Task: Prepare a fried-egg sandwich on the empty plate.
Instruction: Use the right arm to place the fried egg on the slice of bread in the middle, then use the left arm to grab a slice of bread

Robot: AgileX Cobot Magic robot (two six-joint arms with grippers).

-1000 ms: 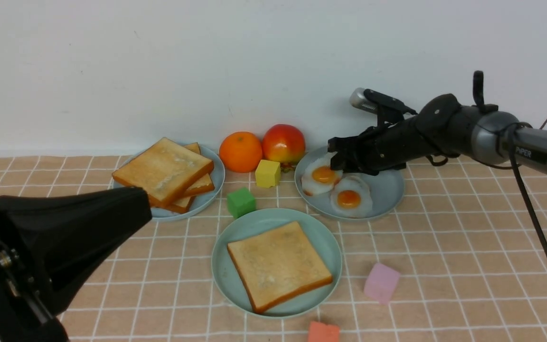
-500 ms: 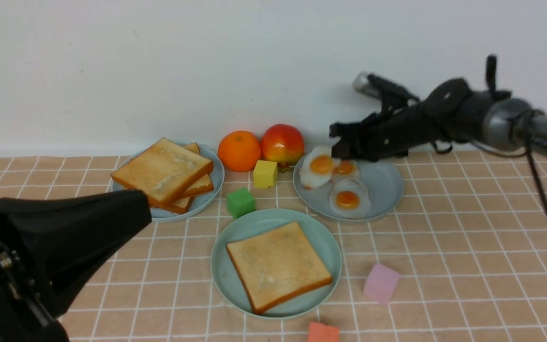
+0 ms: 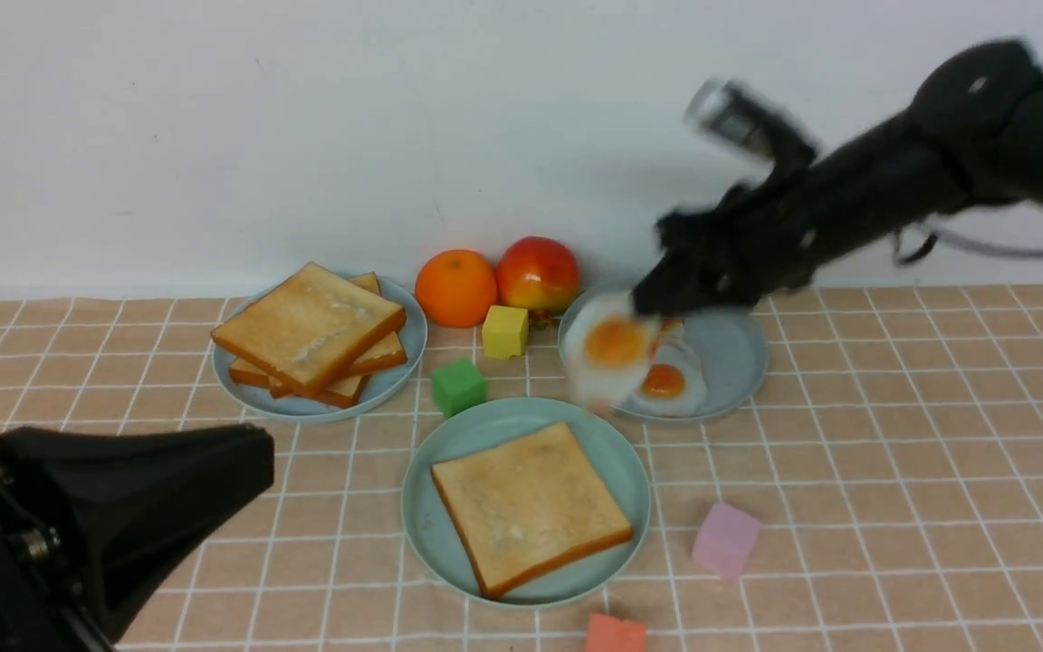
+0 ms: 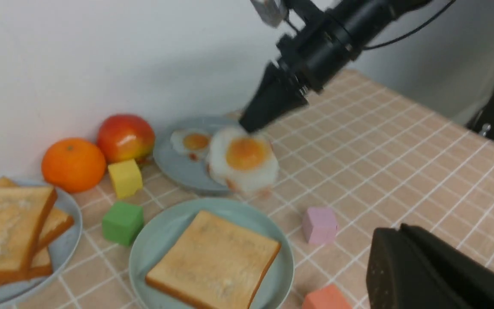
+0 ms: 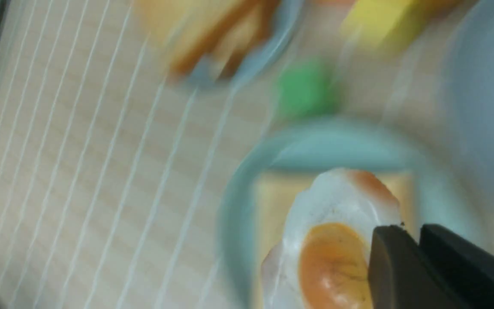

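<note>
My right gripper [image 3: 653, 299] is shut on the rim of a white fried egg [image 3: 612, 349] with an orange yolk. The egg hangs in the air above the near left edge of the blue-grey egg plate [image 3: 734, 349]. The right wrist view shows the egg [image 5: 328, 249] beside the closed jaws of the right gripper [image 5: 410, 234], over toast. One golden toast slice [image 3: 531, 507] lies on the mint-green plate [image 3: 426, 471] at front centre. Low at the front left, my left gripper [image 4: 397, 229] is shut and holds nothing.
A stack of toast slices [image 3: 309, 326] sits on a blue-grey plate [image 3: 404, 371] at the left. Two other eggs stay on the egg plate. An orange [image 3: 458, 288], an apple [image 3: 540, 272] and yellow [image 3: 508, 330], green [image 3: 458, 385], pink [image 3: 726, 539] and red [image 3: 617, 634] cubes lie around.
The right gripper has risen off the egg plate with one fried egg, which now hangs free. The left gripper has sunk a little lower.
</note>
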